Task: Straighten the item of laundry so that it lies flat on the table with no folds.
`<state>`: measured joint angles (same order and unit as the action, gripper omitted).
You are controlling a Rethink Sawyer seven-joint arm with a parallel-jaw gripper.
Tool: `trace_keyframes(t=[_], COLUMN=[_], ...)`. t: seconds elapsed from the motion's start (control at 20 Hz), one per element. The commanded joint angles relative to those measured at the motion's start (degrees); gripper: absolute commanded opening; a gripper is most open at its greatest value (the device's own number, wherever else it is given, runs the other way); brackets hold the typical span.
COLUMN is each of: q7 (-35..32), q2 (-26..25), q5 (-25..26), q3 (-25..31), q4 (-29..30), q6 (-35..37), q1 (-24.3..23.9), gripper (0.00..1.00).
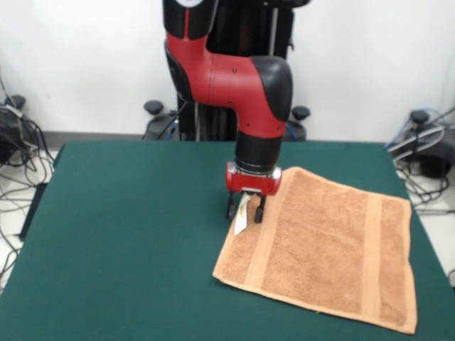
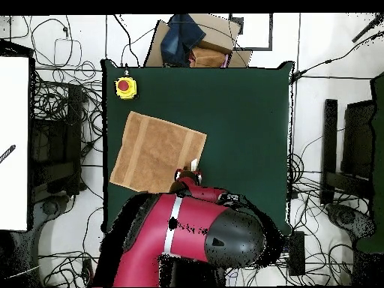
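Note:
The item of laundry, an orange-tan towel (image 1: pixel 327 241), lies spread on the right half of the green table (image 1: pixel 128 227), with two woven bands running across it. Its near-left corner lies flat. My gripper (image 1: pixel 245 211) stands upright at the towel's left edge, its two dark fingers apart and low over the cloth. The white tag (image 1: pixel 241 215) shows between them. From overhead, the towel (image 2: pixel 154 150) sits at the table's (image 2: pixel 240 112) left side, and the arm covers most of the gripper (image 2: pixel 187 175); the tag (image 2: pixel 194 163) pokes out beside it.
A yellow box with a red button (image 2: pixel 125 88) sits at a table corner, close to the towel. A cardboard box with dark cloth (image 2: pixel 195 41) stands past the far edge. Cables lie on the floor all around the table.

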<state>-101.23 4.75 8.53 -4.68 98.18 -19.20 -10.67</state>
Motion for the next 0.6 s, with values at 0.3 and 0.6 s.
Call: trace_keyframes(t=[0.3, 0.6], q7=[-4.6, -4.8], q2=[-2.3, -2.3], q5=[0.9, 0.8], q3=[0.3, 0.3], q4=[-6.7, -6.6], q6=[3.6, 3.9], q1=[-0.2, -0.2], gripper=[1.00, 1.00])
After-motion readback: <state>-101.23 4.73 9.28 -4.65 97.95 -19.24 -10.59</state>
